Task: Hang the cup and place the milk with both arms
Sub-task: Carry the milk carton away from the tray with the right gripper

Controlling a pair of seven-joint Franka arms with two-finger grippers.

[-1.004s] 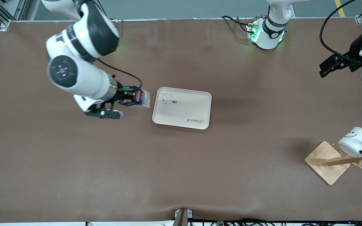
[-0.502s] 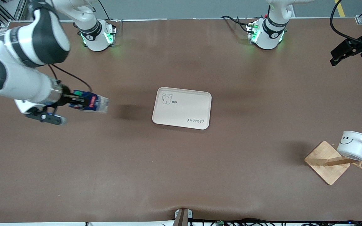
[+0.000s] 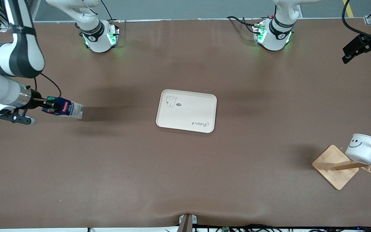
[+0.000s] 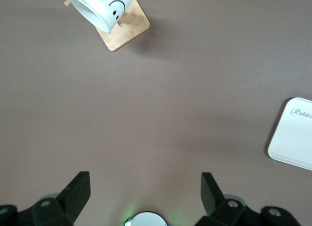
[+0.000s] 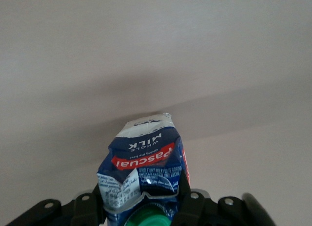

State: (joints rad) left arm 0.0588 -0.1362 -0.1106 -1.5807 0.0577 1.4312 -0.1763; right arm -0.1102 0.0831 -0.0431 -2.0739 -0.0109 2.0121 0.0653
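You have one crumpled milk (image 3: 64, 109) carton clamped in the right gripper (image 3: 51, 103) over the table's right-arm end; one glossy cup (image 3: 363, 149) hangs on the wooden rack (image 3: 337, 166); the left gripper (image 3: 356, 49) waits spread wide at the left-arm edge.

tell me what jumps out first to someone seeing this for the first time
The smiley-face cup hangs by its black handle on a wooden rack at the left arm's end of the table. At the right arm's end, the right gripper holds a blue Pascual milk carton roughly upright above the bare brown table. The white tray sits unloaded mid-table, and the left gripper waits with jaws open.
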